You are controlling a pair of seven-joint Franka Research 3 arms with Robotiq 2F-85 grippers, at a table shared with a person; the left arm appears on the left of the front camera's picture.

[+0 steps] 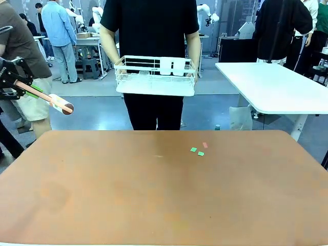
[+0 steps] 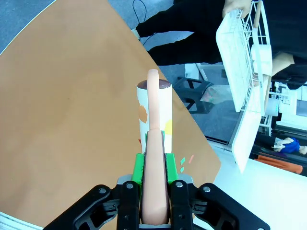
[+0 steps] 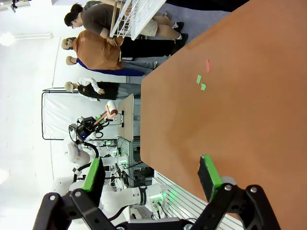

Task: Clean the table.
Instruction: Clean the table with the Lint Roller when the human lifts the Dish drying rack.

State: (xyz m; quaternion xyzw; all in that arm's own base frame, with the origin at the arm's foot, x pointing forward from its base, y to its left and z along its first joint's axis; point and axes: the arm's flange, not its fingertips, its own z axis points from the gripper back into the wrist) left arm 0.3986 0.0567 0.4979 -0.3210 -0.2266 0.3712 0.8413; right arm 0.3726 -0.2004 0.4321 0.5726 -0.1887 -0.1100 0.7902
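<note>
**On the robot's left, one lint roller (image 2: 154, 112) in a tight grip**

Between its two green pads (image 2: 138, 166), the left end effector (image 2: 154, 167) is pinching the roller's peach-coloured handle. The single white roll with printed patches is pointing away from the fingers. In the front view the roller is hanging in the air near the far left corner of the desk (image 1: 154, 205), apart from the top.

On the other side, the right end effector (image 3: 151, 177) is hovering above the desk's edge with its two fingers spread wide and only air between the pads.

Three small paper scraps are lying on the desk, right of centre and toward the far edge. One green scrap (image 1: 193, 149) and a second green scrap (image 1: 201, 153) are sitting just beside each other, and one pink scrap (image 1: 205, 145) is lying near them. The top itself is a smooth, matte reddish-brown with rounded corners.

Beyond the far edge one person is standing and holding one white wire rack (image 1: 155, 84) level at waist height. One hand (image 1: 121, 69) is gripping one end and the other hand (image 1: 191, 76) is gripping the opposite end.

To the right, one white-topped table (image 1: 271, 87) on metal legs is standing on the grey floor. Several other people are standing farther back in the room.
</note>
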